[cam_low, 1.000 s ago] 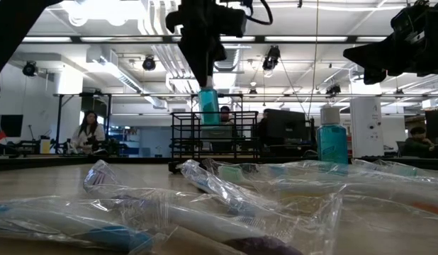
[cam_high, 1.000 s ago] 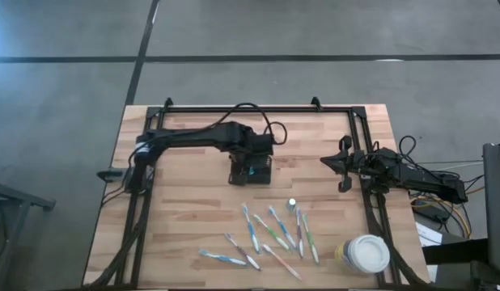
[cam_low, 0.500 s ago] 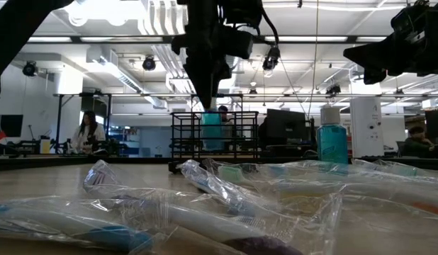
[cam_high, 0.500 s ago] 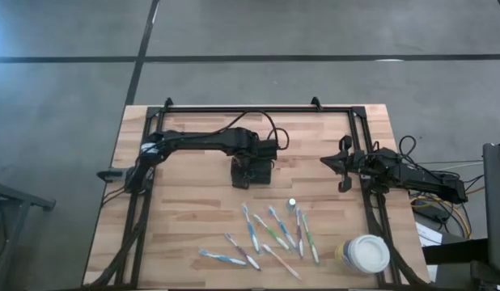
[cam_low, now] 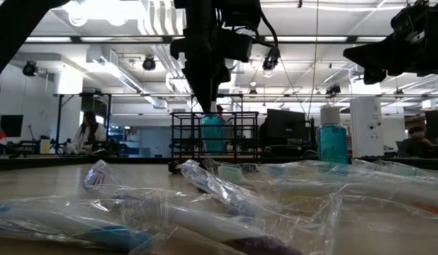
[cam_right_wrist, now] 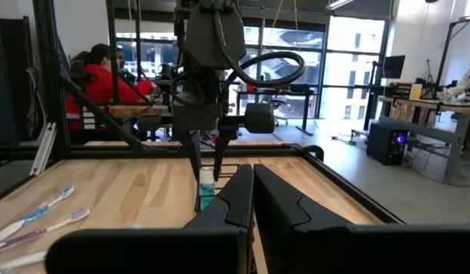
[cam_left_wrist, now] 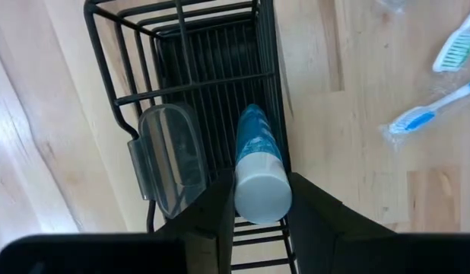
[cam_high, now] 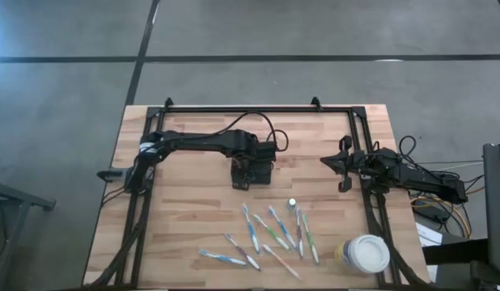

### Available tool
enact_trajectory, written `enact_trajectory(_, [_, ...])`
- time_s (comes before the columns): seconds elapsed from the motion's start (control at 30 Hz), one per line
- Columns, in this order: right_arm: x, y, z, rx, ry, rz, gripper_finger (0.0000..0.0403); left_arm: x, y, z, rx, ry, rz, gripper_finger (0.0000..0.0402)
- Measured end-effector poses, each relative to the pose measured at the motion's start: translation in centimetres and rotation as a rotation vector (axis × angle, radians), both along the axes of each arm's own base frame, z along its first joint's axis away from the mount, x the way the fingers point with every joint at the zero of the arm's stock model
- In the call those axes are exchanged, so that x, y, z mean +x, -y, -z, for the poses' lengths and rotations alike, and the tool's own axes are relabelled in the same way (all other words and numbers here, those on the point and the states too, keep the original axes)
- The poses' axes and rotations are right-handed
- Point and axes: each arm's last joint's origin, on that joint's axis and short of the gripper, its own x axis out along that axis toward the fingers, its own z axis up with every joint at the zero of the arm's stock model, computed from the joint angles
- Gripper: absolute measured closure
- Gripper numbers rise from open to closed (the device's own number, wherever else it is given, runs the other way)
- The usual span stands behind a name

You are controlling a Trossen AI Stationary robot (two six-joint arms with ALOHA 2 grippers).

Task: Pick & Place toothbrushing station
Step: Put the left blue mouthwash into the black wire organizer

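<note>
Wood table carries the caddy near its middle. Left gripper pinches a blue bottle lowered into the caddy. Toothbrushes lie near the caddy. Right gripper, pressed together, waits well apart.

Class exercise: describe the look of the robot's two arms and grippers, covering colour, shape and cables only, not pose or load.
Both arms are dark, slender and jointed. The left gripper ends in two flat black fingers with angled tips; a black cable loops above its wrist. The right gripper has matching black wedge-shaped fingers, and loose black cables trail along that arm near the table's edge.
</note>
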Motion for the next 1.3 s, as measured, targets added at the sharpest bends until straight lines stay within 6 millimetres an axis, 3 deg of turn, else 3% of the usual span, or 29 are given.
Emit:
enact_trajectory(0.6, [0.0, 0.0, -0.01, 0.0, 0.001, 0.0, 0.0394, 0.36, -0.28, 0.4, 0.086, 0.009, -0.016, 0.0304])
enact_trajectory(1.3, [0.0, 0.02, -0.02, 0.0, 0.002, 0.006, 0.0394, 0.0, -0.26, 0.43, 0.048, -0.029, -0.02, 0.0304])
